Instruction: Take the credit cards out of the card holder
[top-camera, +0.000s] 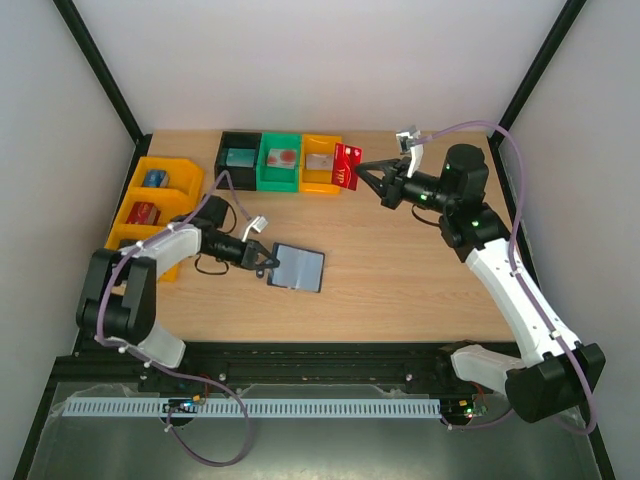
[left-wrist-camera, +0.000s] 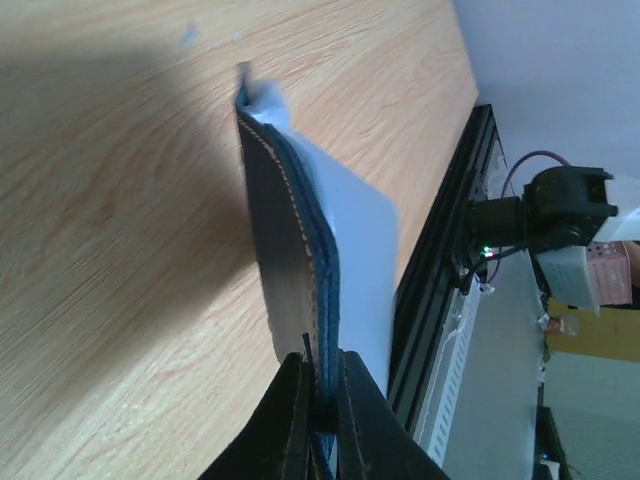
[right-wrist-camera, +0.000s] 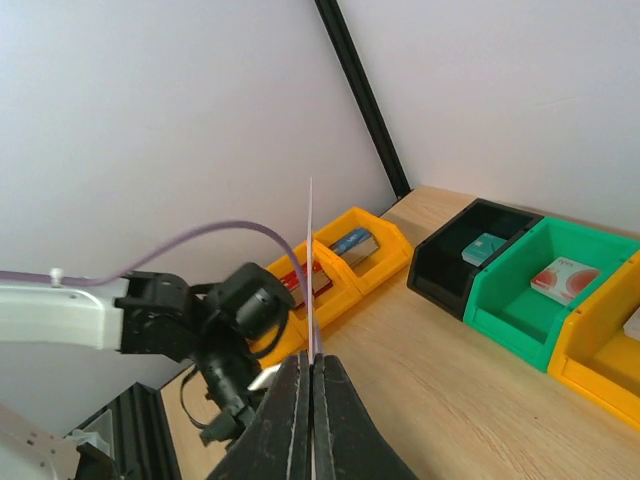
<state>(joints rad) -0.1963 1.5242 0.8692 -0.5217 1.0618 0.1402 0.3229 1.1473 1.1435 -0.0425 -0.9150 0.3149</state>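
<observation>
- Your left gripper (top-camera: 262, 262) was clamped on the left edge of the card holder (top-camera: 298, 267); in the left wrist view its fingers (left-wrist-camera: 300, 420) pinched the stitched rim with no gap showing.
- The card holder hung left of centre over the table (top-camera: 400, 280), near the front, opened out with its pale blue-grey inside facing up. It was held clear of the wood.
- Your right gripper (top-camera: 358, 170) was closed on one reddish credit card (top-camera: 347, 165), gripping its right edge. In the right wrist view the card showed edge-on as a thin line rising from between the pressed fingers.
- That card was held high above the back of the table, just beside the right end of the small yellow bin (top-camera: 320, 180), well apart from the holder.
- Along the back: black bin (top-camera: 238, 175), green bin (top-camera: 280, 180), then the small yellow one, each with a small flat item inside.
- A large yellow bin (top-camera: 140, 220) sat at the left edge, with a blue item in one compartment and a red one in another.
</observation>
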